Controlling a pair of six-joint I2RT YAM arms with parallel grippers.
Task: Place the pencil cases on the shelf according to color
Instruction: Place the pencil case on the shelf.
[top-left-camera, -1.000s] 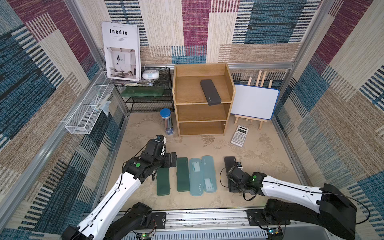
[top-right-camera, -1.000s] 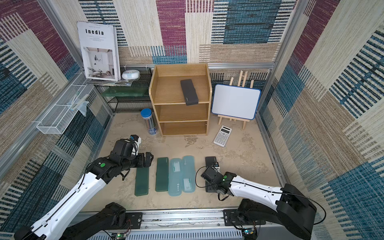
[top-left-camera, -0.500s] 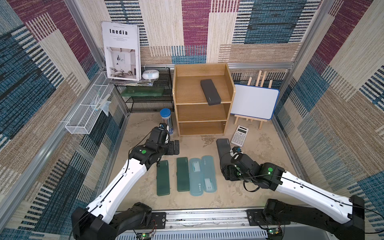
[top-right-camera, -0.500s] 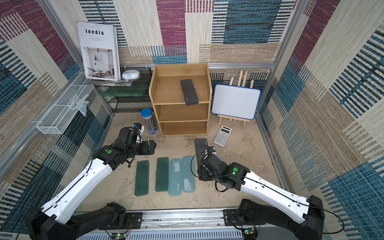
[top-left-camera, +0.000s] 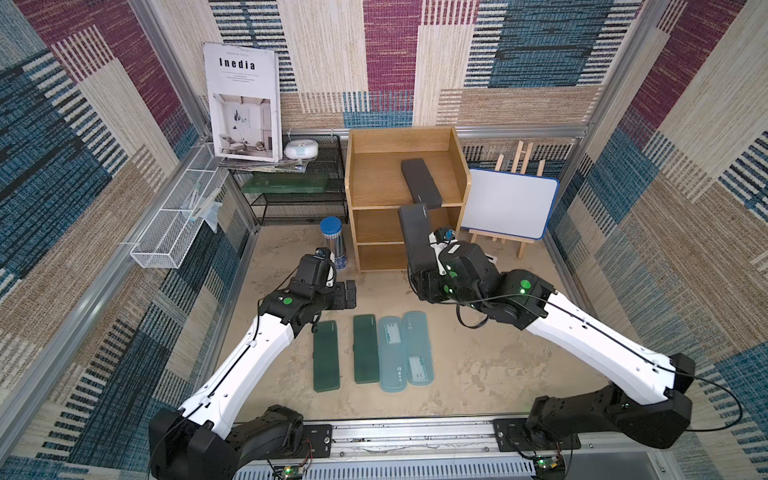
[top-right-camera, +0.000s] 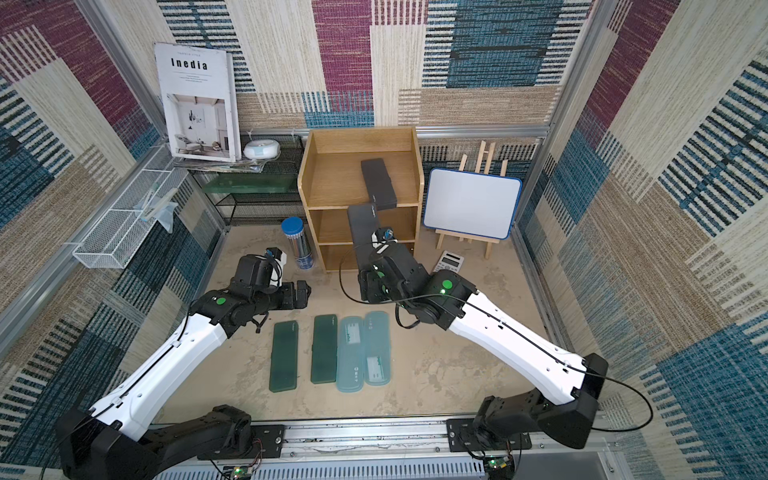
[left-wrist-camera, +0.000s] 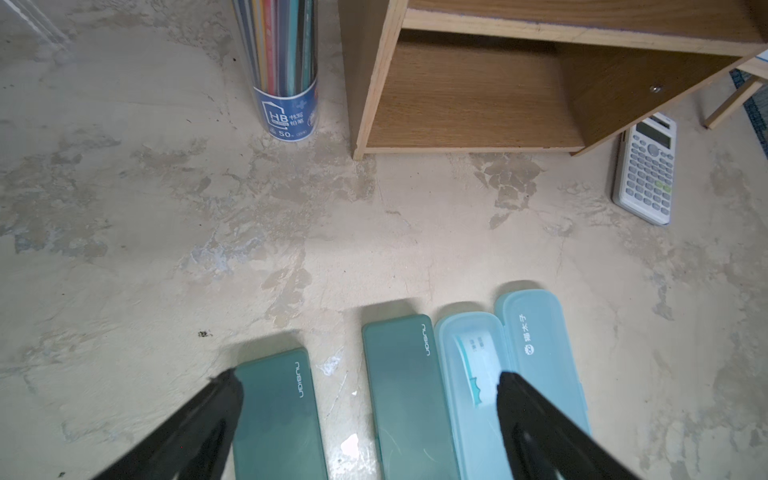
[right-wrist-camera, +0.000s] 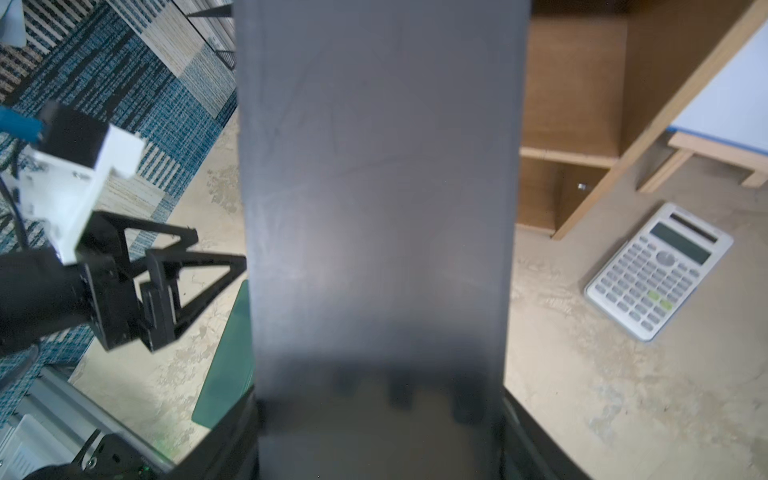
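Observation:
The wooden shelf (top-left-camera: 374, 178) stands at the back, and one black pencil case (top-left-camera: 420, 183) lies on its top tier. My right gripper (top-left-camera: 420, 272) is shut on the lower end of a second black pencil case (top-left-camera: 415, 235). This case is held raised and nearly upright in front of the shelf's middle tier, and it fills the right wrist view (right-wrist-camera: 378, 187). Two dark green cases (top-left-camera: 326, 355) (top-left-camera: 365, 348) and two light blue cases (top-left-camera: 392, 353) (top-left-camera: 417, 347) lie side by side on the floor. My left gripper (top-left-camera: 347, 294) hovers open and empty just beyond their far ends.
A tube of pencils (top-left-camera: 332, 241) stands left of the shelf. A whiteboard on an easel (top-left-camera: 509, 203) and a white calculator (top-right-camera: 451, 262) are to its right. A black wire rack (top-left-camera: 299, 191) and a white mesh basket (top-left-camera: 174, 224) sit at the back left.
My right gripper has lifted the black case off the floor and carried it up and forward to the shelf front. The left gripper moved forward off the green case, then held still.

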